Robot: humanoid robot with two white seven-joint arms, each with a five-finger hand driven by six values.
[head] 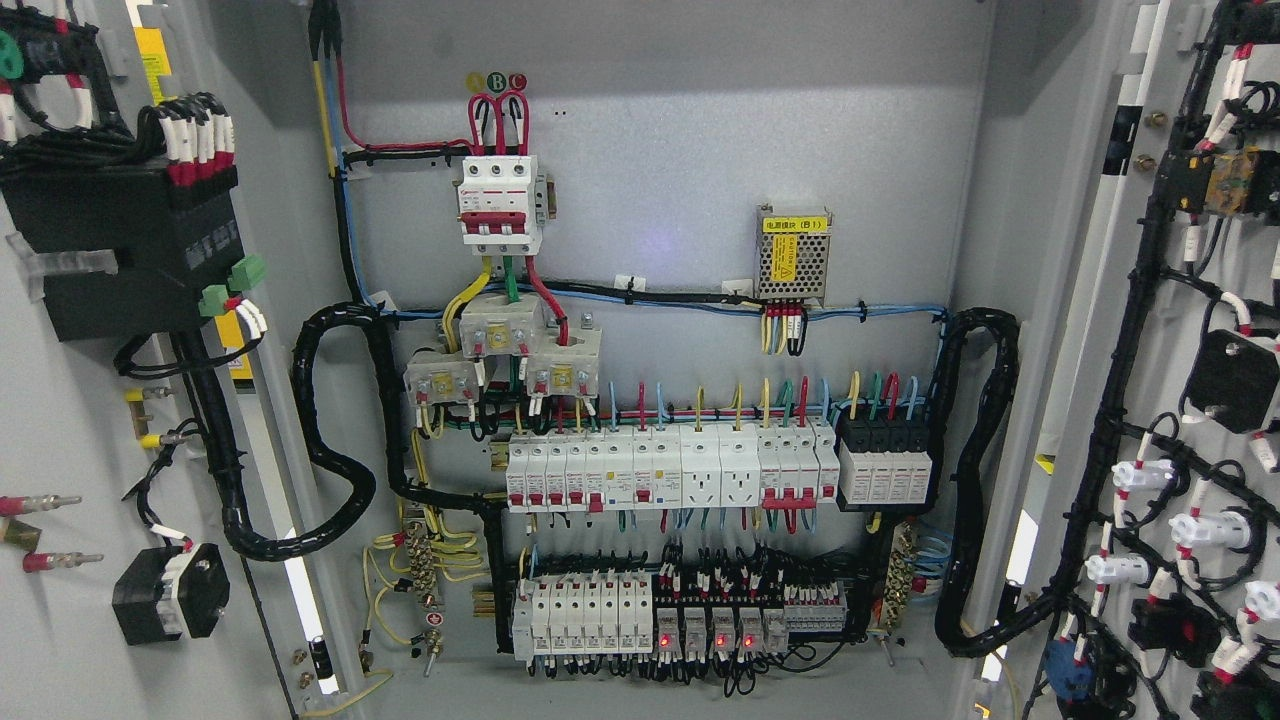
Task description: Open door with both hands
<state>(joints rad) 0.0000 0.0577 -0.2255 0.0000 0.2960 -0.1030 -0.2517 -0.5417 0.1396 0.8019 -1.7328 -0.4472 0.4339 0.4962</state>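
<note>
Hands: no robot hand or arm is seen in the head view, so the state of the fingers cannot be told.
Left door (70,400): it is swung fully open at the left edge; its inner face is shown, with a black module (120,250) and wires. It is cut off by the frame.
Right door (1180,400): it is also swung open at the right edge, with black cable bundles and white parts; it is partly cut off.
Cabinet interior (660,130): it is exposed between the doors. A red-and-white breaker (498,205) is mounted at the upper part, rows of white breakers (670,470) below.
Hard to read: the small labels are too small.
</note>
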